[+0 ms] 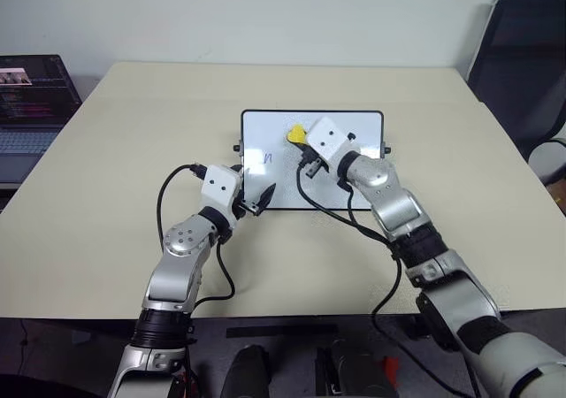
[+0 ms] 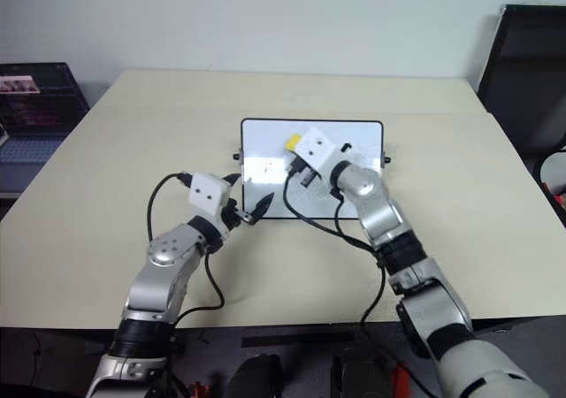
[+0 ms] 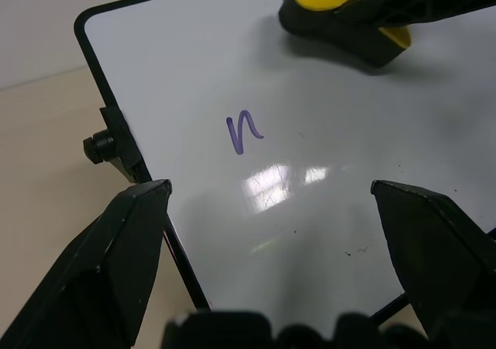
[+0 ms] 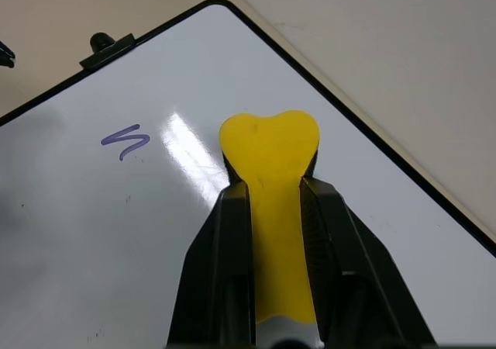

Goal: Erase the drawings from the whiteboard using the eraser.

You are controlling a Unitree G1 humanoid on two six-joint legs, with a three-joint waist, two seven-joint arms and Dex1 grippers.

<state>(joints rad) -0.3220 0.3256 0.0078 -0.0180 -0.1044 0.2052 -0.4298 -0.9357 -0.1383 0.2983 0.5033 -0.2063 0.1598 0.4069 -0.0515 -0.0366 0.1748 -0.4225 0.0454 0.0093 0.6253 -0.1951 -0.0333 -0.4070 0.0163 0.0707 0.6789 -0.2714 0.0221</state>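
Firmly clamped in the right tool, the small yellow, black-bottomed eraser looks light and slightly squashy. Left tool gapes open astride the glossy black-framed whiteboard's edge.

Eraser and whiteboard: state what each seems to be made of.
The eraser, clamped in the right gripper, looks like soft yellow foam or rubber: matte, and pinched narrow between the fingers. Its black underside could be felt, though that is unclear. The whiteboard looks like glossy coated board, judging by the bright glare patches, with a thin black frame, probably plastic.
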